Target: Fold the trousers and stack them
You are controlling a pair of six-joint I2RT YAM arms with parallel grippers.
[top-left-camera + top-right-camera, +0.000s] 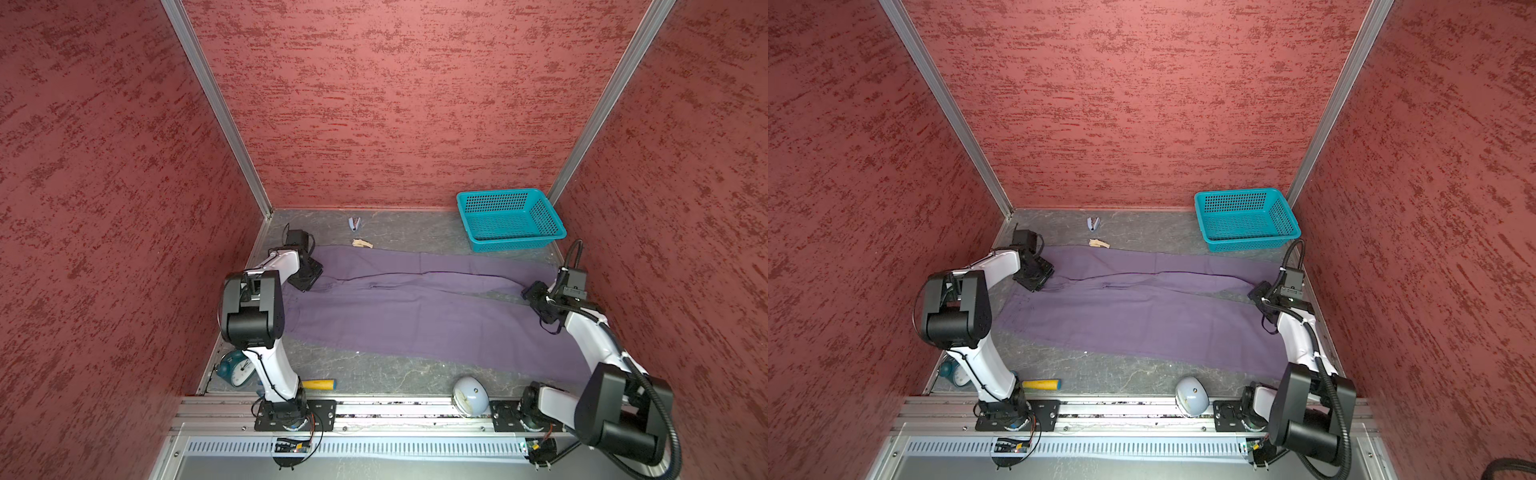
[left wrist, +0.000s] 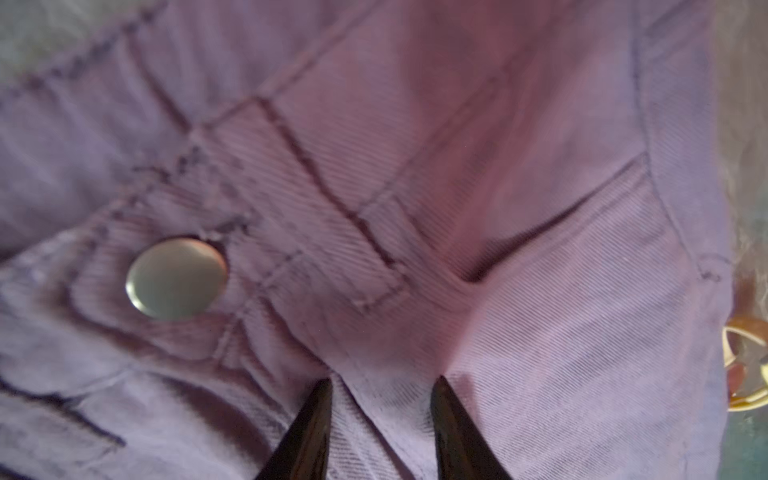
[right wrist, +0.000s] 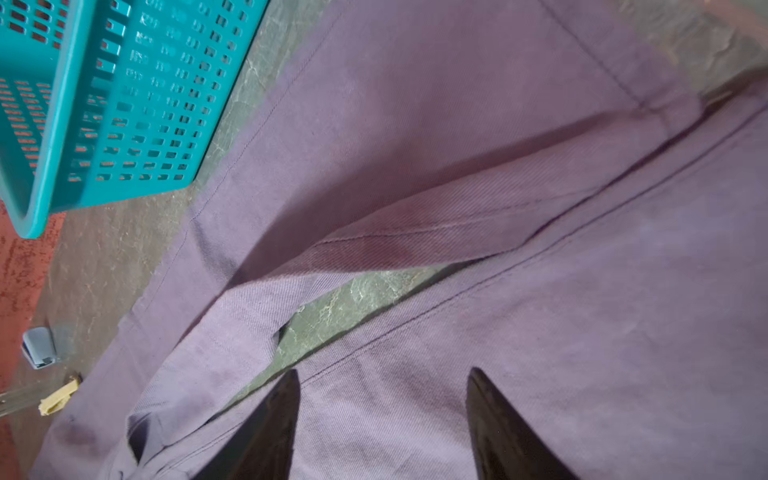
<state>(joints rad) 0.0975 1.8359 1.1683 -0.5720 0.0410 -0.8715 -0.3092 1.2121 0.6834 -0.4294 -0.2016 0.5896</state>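
Yellow-handled tool [image 1: 319, 384] and blue clock [image 1: 235, 368] at near edge. Purple trousers [image 1: 415, 311] spread flat on the table [image 1: 374, 374], waist leftward; left gripper [image 2: 384, 380] over the waist, right gripper [image 3: 383, 371] over a leg, both spread, pinching nothing. Teal basket [image 1: 511, 220] far right.

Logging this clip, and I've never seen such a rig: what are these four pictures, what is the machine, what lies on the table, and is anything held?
Two white robot arms, each ending in a two-fingered gripper. Two pictures look down from overhead, nearly alike; two come from cameras on the wrists. Purple trousers lie spread on the grey table, waistband on the left. The left gripper hovers over the waistband button, the right gripper over the legs; both are open, holding nothing. An empty teal basket stands at the far right corner.
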